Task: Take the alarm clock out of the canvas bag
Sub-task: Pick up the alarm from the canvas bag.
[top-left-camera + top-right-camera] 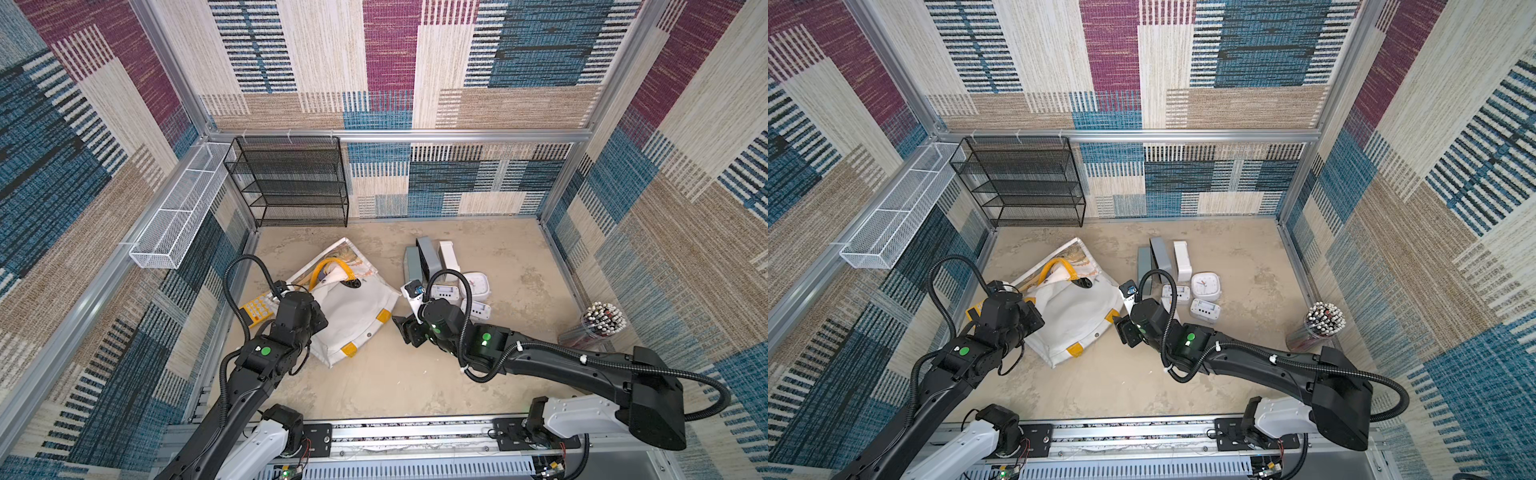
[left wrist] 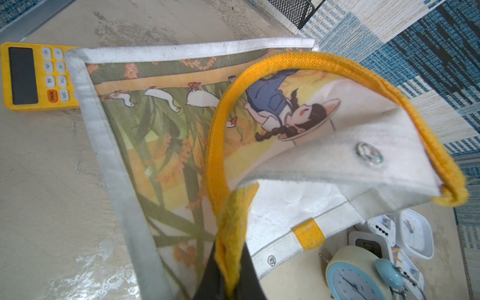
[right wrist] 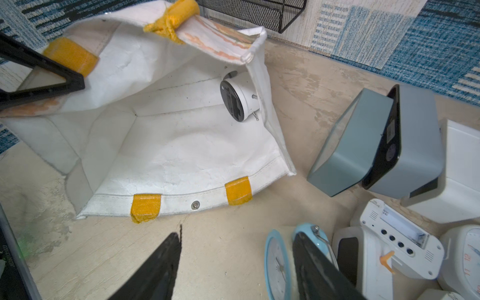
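The canvas bag [image 1: 357, 320] [image 3: 168, 145] lies on its side, mouth held open toward the right arm. My left gripper [image 2: 230, 272] is shut on its yellow strap handle [image 2: 389, 85], lifting the upper flap. Inside, near the mouth's edge, a round white alarm clock [image 3: 233, 100] [image 1: 353, 284] shows its black back. My right gripper [image 3: 239, 233] is open just outside the bag's mouth, well above the table. A blue-rimmed alarm clock [image 3: 278, 262] [image 2: 348, 283] stands on the table below its raised fingers, touching neither.
Grey clocks [image 1: 424, 262] and several white clocks [image 1: 473, 286] crowd the table right of the bag. A yellow calculator [image 1: 255, 309] lies by the bag's left. A black mesh rack [image 1: 291, 183], a white wire basket [image 1: 178, 212] and a pencil cup [image 1: 598, 328] stand at the edges.
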Tool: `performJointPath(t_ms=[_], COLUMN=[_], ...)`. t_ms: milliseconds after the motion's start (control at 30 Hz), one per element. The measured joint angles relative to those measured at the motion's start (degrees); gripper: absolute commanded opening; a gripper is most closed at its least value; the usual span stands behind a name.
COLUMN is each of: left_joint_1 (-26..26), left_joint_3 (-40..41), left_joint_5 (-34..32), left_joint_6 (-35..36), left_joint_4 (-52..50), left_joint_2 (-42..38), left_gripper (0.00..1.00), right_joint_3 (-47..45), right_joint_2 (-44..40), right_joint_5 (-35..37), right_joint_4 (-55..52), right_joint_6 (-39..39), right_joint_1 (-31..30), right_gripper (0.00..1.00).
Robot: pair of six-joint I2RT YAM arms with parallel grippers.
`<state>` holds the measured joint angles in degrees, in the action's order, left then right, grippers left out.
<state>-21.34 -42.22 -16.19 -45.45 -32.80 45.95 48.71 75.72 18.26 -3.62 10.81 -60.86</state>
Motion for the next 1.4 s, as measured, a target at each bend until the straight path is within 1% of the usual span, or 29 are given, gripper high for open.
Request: performJointPath(t_ms=[400, 800, 1000, 1200, 1400], left_joint_1=[0.1, 0.1, 0.1, 0.1, 0.1], left_joint_3=[-0.7, -1.8, -1.9, -1.9, -2.2], left_joint_5=[0.1, 1.4, 1.6, 1.6, 2.3], left_joint_6=[0.0, 0.0, 0.0, 0.0, 0.1], left_joint_4=[0.0, 0.0, 0.0, 0.0, 0.0], left_joint_2=[0.0, 0.0, 0.0, 0.1, 0.3], left_gripper=[0.00, 0.00, 0.00, 0.00, 0.00], right_joint_3=[2.0, 5.1, 9.4, 15.8, 19.2], right_joint_2=[8.2, 16.9, 23.1, 31.0, 36.0], right_joint_5=[2.3, 2.3, 2.3, 2.8, 2.8], right_joint_4=[5.9, 11.6, 13.7, 15.3, 17.0], right_joint_6=[-4.5, -8.7, -12.2, -17.6, -20.7], right_joint_1=[-2.9, -2.9, -2.9, -2.7, -0.5], right_gripper=[0.74, 0.70, 0.69, 0.74, 0.76])
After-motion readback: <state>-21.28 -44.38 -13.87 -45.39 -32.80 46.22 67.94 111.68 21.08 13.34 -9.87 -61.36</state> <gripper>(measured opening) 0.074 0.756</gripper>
